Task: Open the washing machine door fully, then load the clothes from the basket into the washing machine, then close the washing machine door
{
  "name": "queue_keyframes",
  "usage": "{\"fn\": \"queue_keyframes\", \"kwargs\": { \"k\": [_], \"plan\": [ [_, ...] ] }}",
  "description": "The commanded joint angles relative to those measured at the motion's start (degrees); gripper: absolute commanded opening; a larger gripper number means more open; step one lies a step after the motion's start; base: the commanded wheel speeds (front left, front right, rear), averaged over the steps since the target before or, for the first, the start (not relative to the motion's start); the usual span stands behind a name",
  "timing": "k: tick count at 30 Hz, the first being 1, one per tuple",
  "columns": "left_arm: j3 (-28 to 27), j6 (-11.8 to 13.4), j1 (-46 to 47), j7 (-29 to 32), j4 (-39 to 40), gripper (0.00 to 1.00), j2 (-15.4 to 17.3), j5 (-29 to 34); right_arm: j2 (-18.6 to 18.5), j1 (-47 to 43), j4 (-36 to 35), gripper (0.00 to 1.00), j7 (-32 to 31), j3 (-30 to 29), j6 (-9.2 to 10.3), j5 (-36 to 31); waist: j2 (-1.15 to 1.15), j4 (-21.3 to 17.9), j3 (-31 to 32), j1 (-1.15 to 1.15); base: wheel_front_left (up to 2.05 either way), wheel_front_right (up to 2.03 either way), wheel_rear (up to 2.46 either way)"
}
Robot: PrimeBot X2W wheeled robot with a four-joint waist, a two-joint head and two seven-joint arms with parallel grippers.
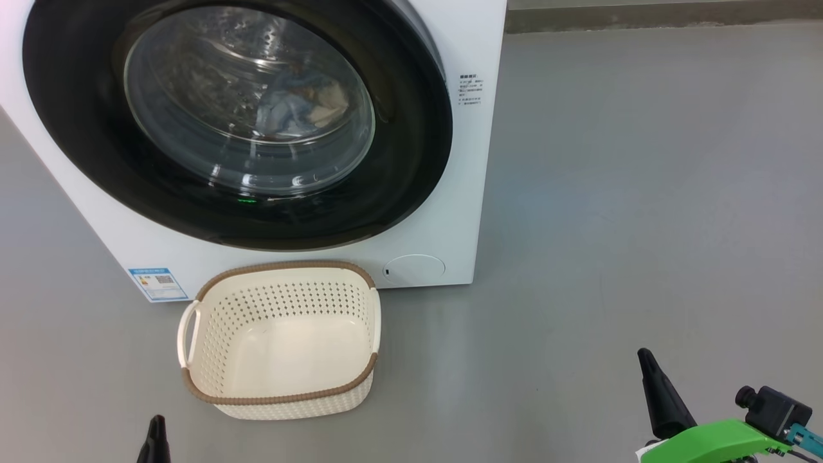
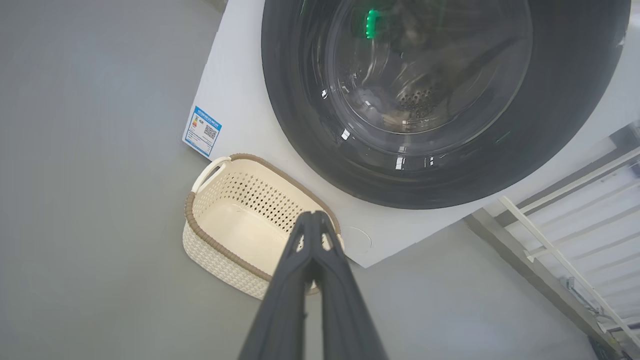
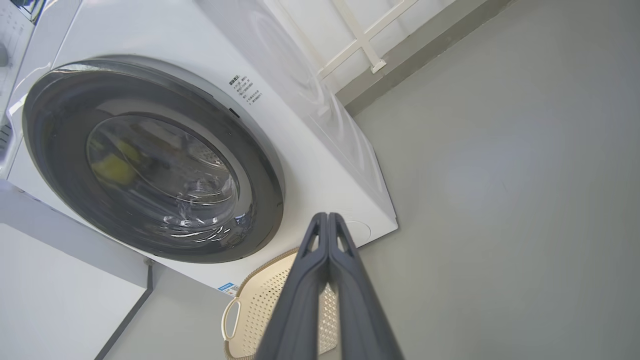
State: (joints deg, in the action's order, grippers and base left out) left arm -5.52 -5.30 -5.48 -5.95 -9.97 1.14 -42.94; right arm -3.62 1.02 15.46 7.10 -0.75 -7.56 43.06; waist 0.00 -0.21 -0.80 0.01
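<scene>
The washing machine (image 1: 450, 212) stands on the floor with its black-rimmed door (image 1: 411, 167) closed flat against the front. Through the glass I see blue and cream clothes (image 1: 302, 103) lying inside the drum. The cream basket (image 1: 283, 399) sits on the floor just before the machine, with nothing inside. My left gripper (image 1: 156, 421) is low at the left, short of the basket, fingers pressed together and holding nothing (image 2: 313, 215). My right gripper (image 1: 645, 354) hangs at the lower right, well clear of the machine, also shut and holding nothing (image 3: 327, 216).
A blue label sticker (image 1: 157, 283) marks the machine's lower left corner, and a round filter cover (image 1: 415, 269) sits at its lower right. Grey floor (image 1: 643, 193) stretches open to the right. A white railing (image 2: 565, 240) and a wall base lie behind the machine.
</scene>
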Motion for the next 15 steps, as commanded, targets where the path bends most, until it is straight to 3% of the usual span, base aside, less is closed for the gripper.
{"fn": "queue_keyframes", "kwargs": {
  "k": [1,15],
  "plan": [
    [-0.73,-0.25,2.79,0.56,0.83,0.0,1.17,-2.08,-0.49,2.36,-1.46,0.0,-0.3,0.23,0.03,2.14,0.0,0.01,0.02,0.0,0.0,0.0,0.0],
    [-0.78,-0.63,4.55,2.92,-0.15,0.0,1.28,-11.43,-0.57,2.88,-1.48,0.0,-2.57,-0.51,0.04,11.84,0.0,0.05,0.14,-0.01,0.0,0.0,0.0]
  ]
}}
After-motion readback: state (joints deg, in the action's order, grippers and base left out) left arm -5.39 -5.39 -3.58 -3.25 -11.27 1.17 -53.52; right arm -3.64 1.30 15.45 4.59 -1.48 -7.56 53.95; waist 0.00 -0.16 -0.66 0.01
